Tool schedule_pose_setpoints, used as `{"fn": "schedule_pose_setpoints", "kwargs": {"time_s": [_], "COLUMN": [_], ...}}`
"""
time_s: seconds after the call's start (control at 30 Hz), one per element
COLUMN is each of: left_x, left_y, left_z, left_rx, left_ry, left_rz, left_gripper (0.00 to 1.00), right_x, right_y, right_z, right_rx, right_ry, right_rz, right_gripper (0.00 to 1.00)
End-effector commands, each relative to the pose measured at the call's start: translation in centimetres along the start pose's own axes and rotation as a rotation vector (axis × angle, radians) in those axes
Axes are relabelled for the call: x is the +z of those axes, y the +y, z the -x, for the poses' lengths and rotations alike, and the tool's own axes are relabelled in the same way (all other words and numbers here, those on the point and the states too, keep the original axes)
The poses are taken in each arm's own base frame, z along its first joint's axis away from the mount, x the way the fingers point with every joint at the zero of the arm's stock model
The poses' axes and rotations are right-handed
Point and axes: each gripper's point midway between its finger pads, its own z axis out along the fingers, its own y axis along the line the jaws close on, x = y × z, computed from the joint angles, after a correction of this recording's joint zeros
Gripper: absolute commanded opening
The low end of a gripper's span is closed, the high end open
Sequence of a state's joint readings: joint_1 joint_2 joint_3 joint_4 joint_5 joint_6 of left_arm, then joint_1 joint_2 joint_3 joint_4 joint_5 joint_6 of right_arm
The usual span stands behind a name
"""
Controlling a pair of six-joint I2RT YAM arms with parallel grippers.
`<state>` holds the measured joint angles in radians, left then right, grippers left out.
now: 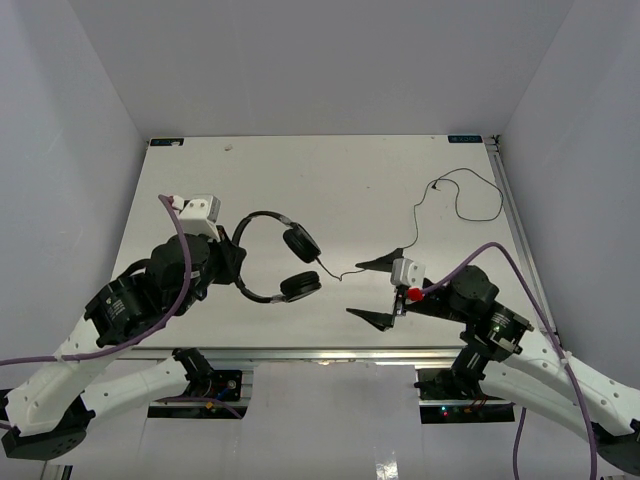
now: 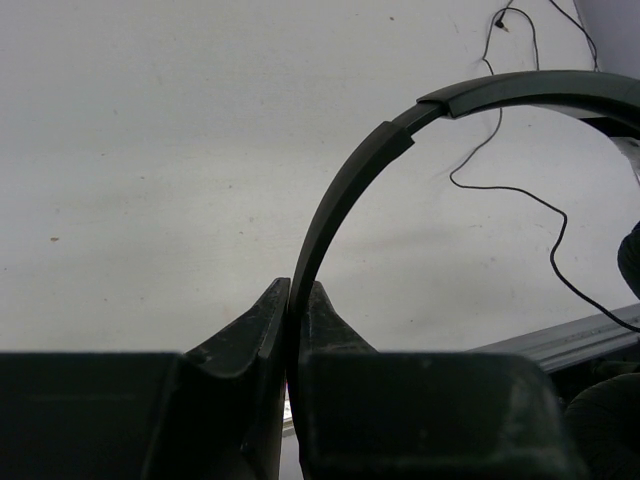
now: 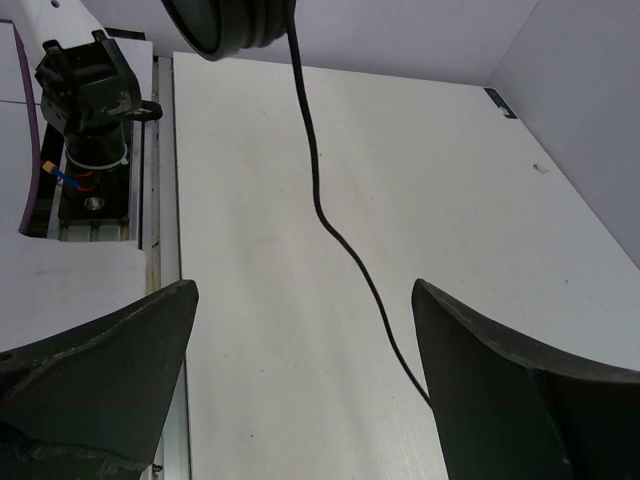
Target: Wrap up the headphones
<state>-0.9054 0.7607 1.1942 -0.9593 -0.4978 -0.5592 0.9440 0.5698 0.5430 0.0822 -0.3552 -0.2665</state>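
The black headphones [image 1: 272, 255] are held above the table's left half, both earcups [image 1: 300, 243] pointing right. My left gripper [image 1: 232, 258] is shut on the thin headband [image 2: 345, 190], which rises from between the fingers. A thin black cord [image 1: 440, 200] runs right from the earcups across the table and loops near the far right corner. My right gripper [image 1: 377, 292] stands wide open just right of the earcups, high over the table. In the right wrist view the cord [image 3: 330, 225] hangs from an earcup [image 3: 235, 25] and passes between the fingers close to the right one, touching neither as far as I can tell.
The white table [image 1: 330, 180] has a metal rail [image 1: 330, 352] along its near edge and white walls on three sides. Purple cables [image 1: 185, 270] run along both arms. The left arm's base [image 3: 90, 110] shows in the right wrist view.
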Motion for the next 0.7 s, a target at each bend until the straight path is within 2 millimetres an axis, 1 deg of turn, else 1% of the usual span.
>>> {"fn": "schedule_pose_setpoints", "kwargs": {"time_s": [0.0, 0.07, 0.13, 0.2, 0.3, 0.4, 0.43, 0.57, 0.67], "left_x": [-0.3, -0.2, -0.2, -0.4, -1.2, -1.7, -1.8, -2.3, -2.8], "left_y": [0.6, 0.2, -0.2, -1.1, -2.3, -2.8, -3.1, -4.0, -5.0], "left_z": [0.9, 0.8, 0.7, 0.8, 1.1, 1.3, 1.2, 0.8, 0.8], "left_rx": [-0.037, -0.035, -0.032, -0.030, -0.035, -0.037, -0.031, -0.026, -0.028], "left_ry": [-0.035, -0.029, -0.023, -0.022, -0.029, -0.035, -0.033, -0.026, -0.028], "left_rz": [0.038, 0.020, -0.006, -0.058, -0.145, -0.189, -0.208, -0.276, -0.341], "left_gripper": [0.00, 0.00, 0.00, 0.00, 0.00, 0.00, 0.00, 0.00, 0.00], "right_x": [-1.2, -1.3, -0.9, -0.4, 1.2, 2.2, 2.6, 3.6, 3.9], "right_y": [-0.4, -0.7, -1.0, -1.2, -1.6, -1.6, -1.6, -1.6, -1.2], "right_z": [1.9, 2.4, 2.4, 2.5, 0.9, 0.4, -0.1, -1.5, -2.4], "right_rx": [-0.017, -0.031, -0.045, -0.067, -0.072, -0.090, -0.089, -0.105, -0.093], "right_ry": [-0.015, -0.034, -0.032, -0.029, 0.035, 0.043, 0.054, 0.082, 0.081], "right_rz": [-0.033, -0.045, -0.047, -0.041, -0.016, 0.012, 0.021, 0.039, 0.056], "right_gripper": [0.94, 0.94, 0.94, 0.95, 0.95, 0.95, 0.95, 0.95, 0.92]}}
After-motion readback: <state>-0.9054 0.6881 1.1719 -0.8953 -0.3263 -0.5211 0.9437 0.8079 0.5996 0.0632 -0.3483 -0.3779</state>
